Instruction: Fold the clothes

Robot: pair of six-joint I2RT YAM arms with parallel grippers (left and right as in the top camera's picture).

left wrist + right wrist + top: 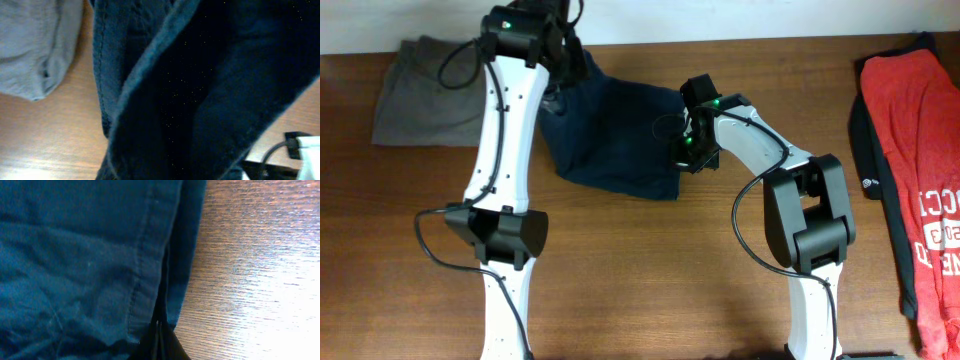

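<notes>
The clothes, a pair of dark navy shorts [610,140], lie bunched at the back middle of the table. Their far left corner is drawn up to my left gripper [568,45] at the back edge. In the left wrist view the navy cloth [200,90] hangs right in front of the lens and hides the fingers, so the grip looks shut on it. My right gripper [690,155] sits low at the shorts' right edge. In the right wrist view its dark fingertips [159,340] are pressed together on the stitched hem [145,270].
Grey-olive shorts [420,90] lie at the back left, close to the navy cloth, and show as grey cloth [35,45] in the left wrist view. A red T-shirt [920,150] with white lettering lies over a dark garment [865,150] at the right edge. Bare wood [250,280] lies right of the hem.
</notes>
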